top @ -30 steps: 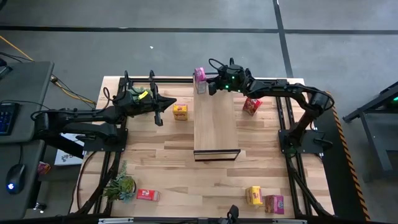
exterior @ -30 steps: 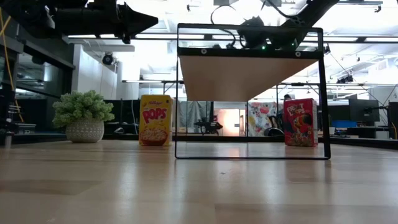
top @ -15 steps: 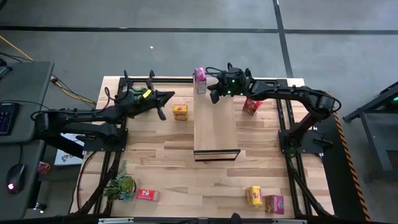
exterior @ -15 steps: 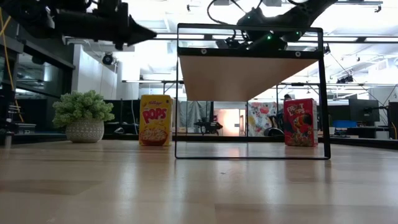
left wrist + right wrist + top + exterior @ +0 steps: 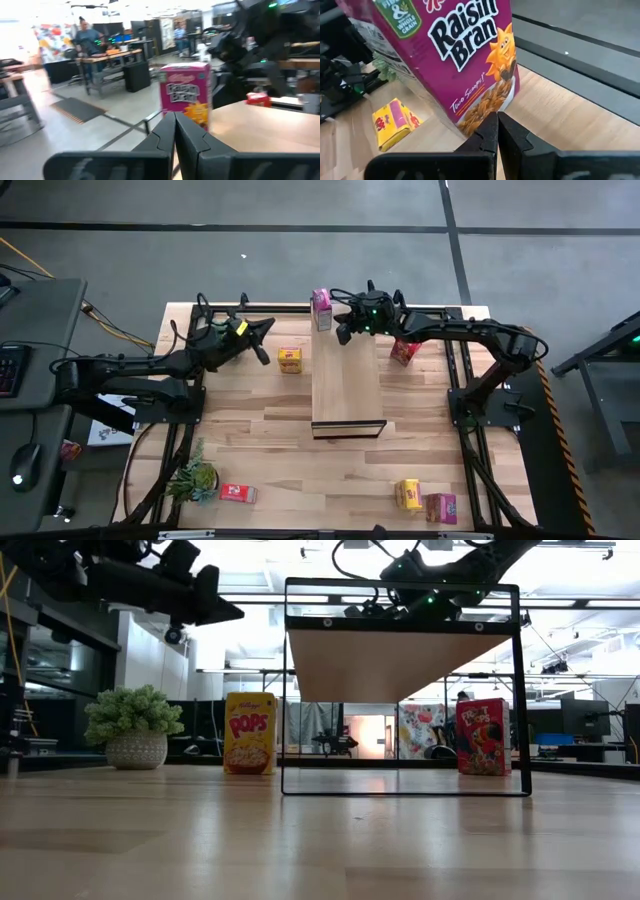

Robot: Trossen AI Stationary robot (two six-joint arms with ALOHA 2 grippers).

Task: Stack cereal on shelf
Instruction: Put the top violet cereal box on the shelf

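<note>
A magenta cereal box (image 5: 321,308) (image 5: 455,55) (image 5: 186,95) stands upright on the far left corner of the shelf (image 5: 346,375) (image 5: 260,125), a raised light-wood plank. My right gripper (image 5: 343,332) (image 5: 496,120) is shut, its tips right at the box's lower front. My left gripper (image 5: 268,328) (image 5: 175,120) hangs shut in the air left of the shelf and points at that box. On the table, a yellow box (image 5: 290,360) (image 5: 249,732) and a red box (image 5: 405,350) (image 5: 483,736) stand upright to the left and right of the shelf. My right gripper has its shut fingertips (image 5: 492,122) at the lower front edge (image 5: 485,112) of the magenta box, coming slanting down from the table's right. Whether they touch the box, I cannot tell. My left gripper touches nothing.
Near the front edge lie a red box (image 5: 237,493), a yellow box (image 5: 408,494) and a magenta box (image 5: 440,507). One potted plant (image 5: 193,478) stands at the near left. Black frame rails (image 5: 190,420) run along both table sides.
My left gripper has swung round in the air from pointing toward the table's right to pointing at the magenta box, and stays shut. My right gripper has shifted a little beside that box. The box stands where it was.
</note>
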